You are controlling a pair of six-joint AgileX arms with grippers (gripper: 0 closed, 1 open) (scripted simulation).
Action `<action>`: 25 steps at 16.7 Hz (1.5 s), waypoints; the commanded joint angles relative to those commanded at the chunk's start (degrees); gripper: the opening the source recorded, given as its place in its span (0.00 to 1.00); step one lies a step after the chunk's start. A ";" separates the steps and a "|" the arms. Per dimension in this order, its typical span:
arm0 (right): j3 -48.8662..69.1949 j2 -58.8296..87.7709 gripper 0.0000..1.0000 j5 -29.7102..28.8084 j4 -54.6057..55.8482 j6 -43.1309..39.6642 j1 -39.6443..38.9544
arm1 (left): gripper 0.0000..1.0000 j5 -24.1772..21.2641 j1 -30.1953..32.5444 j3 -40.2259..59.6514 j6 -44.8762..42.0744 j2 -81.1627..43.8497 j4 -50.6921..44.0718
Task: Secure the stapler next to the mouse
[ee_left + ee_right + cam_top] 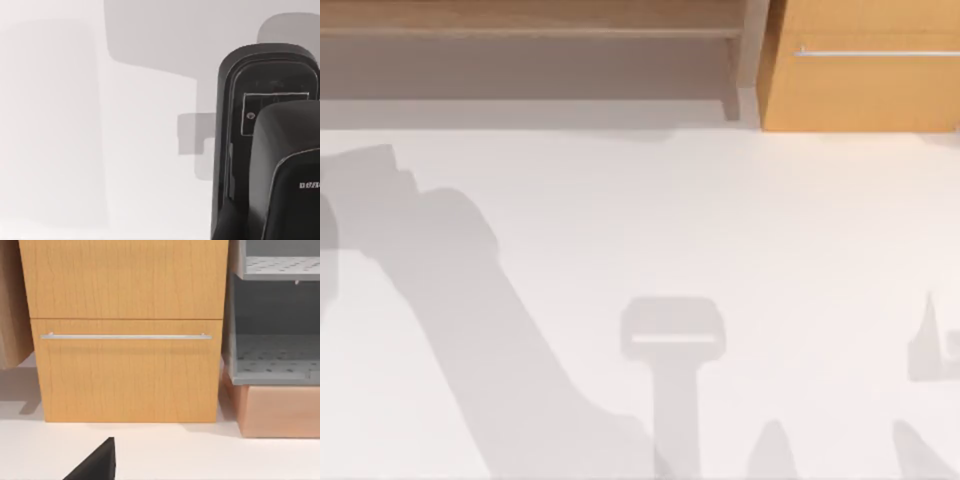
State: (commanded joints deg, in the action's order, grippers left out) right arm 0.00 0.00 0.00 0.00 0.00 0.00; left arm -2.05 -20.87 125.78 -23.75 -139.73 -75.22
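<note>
Black, grey-marked casing, likely part of the robot's own body, close at right of the left wrist frame over white table (pixel 720 220), presumably mid-approach; left gripper's clench or release impossible to tell.

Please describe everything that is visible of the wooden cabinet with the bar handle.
The cabinet looks like light wood with fine grain. A horizontal seam splits its front into two panels; a thin silver bar handle runs across the lower one, just under the seam. It stands upright on the white table, at its back right, beside grey perforated shelves.
</note>
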 joint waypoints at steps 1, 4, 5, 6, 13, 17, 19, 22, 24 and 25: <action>0.00 0.00 1.00 0.00 0.00 0.00 0.00 | 0.00 0.00 0.00 0.00 0.00 0.00 0.00; 0.00 0.00 1.00 0.00 0.00 0.00 0.00 | 0.00 0.07 0.07 -0.15 0.03 0.29 -0.03; 0.00 0.00 1.00 0.00 0.00 0.00 0.00 | 0.00 0.11 0.10 -0.25 0.07 0.45 -0.03; 0.00 0.00 1.00 0.00 0.00 0.00 0.00 | 0.00 0.16 0.11 -0.37 0.13 0.63 -0.02; 0.00 0.00 1.00 0.00 0.00 0.00 0.00 | 0.00 0.89 0.21 -1.88 0.54 1.99 0.50; 0.00 0.00 1.00 0.00 0.00 0.00 0.00 | 0.00 1.45 0.26 -2.93 0.47 2.33 1.21; 0.00 0.00 1.00 0.00 0.00 0.00 0.00 | 0.00 1.58 0.26 -3.28 0.39 2.39 1.78; 0.00 0.00 1.00 0.00 0.00 0.00 0.00 | 0.00 1.43 0.19 -3.46 0.25 2.40 2.95; 0.00 0.00 1.00 0.00 0.00 0.00 0.00 | 0.00 1.12 0.10 -3.43 0.16 2.32 3.89; 0.00 0.00 1.00 0.00 0.00 0.00 0.00 | 0.00 0.91 0.06 -3.43 0.13 2.21 4.36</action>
State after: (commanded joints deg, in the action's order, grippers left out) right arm 0.00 0.00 0.00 0.00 0.00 0.00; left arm -1.14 -20.81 122.36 -23.62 -137.52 -70.86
